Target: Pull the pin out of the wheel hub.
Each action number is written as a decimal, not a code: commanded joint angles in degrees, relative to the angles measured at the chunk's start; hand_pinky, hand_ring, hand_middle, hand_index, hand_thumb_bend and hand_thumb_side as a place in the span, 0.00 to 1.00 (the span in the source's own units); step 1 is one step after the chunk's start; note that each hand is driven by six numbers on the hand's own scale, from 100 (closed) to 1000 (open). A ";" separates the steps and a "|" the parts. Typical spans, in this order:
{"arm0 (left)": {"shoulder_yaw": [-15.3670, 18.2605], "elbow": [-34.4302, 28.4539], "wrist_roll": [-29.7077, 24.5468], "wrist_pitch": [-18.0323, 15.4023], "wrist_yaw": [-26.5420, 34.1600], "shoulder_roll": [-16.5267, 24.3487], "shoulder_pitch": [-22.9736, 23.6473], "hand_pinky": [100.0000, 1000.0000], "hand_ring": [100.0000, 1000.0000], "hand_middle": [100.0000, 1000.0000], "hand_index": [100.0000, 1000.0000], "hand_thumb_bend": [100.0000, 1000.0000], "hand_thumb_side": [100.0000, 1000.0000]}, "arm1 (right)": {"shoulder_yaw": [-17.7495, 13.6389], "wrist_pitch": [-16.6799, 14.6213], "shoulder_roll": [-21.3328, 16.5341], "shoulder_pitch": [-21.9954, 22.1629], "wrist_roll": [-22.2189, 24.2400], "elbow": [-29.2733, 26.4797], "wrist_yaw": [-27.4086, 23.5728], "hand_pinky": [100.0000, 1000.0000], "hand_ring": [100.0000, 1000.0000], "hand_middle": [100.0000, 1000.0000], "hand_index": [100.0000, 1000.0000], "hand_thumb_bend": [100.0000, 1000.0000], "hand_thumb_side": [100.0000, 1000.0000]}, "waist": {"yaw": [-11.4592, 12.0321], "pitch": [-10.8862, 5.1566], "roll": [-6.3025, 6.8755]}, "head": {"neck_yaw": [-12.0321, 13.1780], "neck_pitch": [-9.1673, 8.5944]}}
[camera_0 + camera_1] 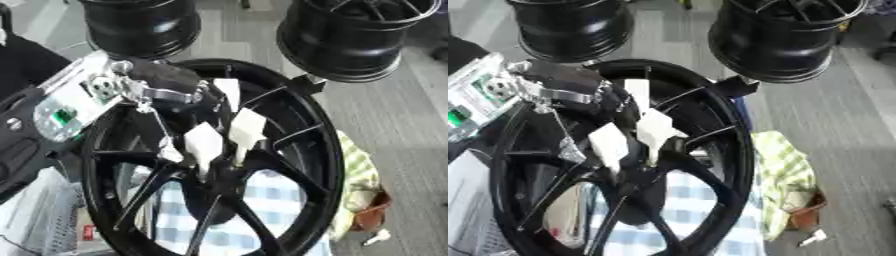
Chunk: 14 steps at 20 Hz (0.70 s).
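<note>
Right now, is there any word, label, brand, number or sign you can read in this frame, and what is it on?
None can be read.
Left hand: the clear cover on its wrist shows green and grey parts, no legible marking.
Wheel hub: black spokes, no brand or number visible.
Small red patch at lower left: possibly a label, too blurred to read.
Two black rims behind: no markings visible.

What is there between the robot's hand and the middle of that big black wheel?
White block-headed pins: in the left eye view the left robot hand reaches down with dark fingertips right at the wheel hub.
</note>
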 commanded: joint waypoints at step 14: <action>-1.09 1.84 -8.35 -9.23 -2.31 0.28 -1.03 0.81 0.73 0.59 0.85 0.29 0.23 | -1.01 0.45 -0.76 -0.41 -2.32 -0.73 -0.39 0.72 0.61 0.60 0.72 0.03 0.25 | -0.37 -1.11 0.08 | 0.11 0.10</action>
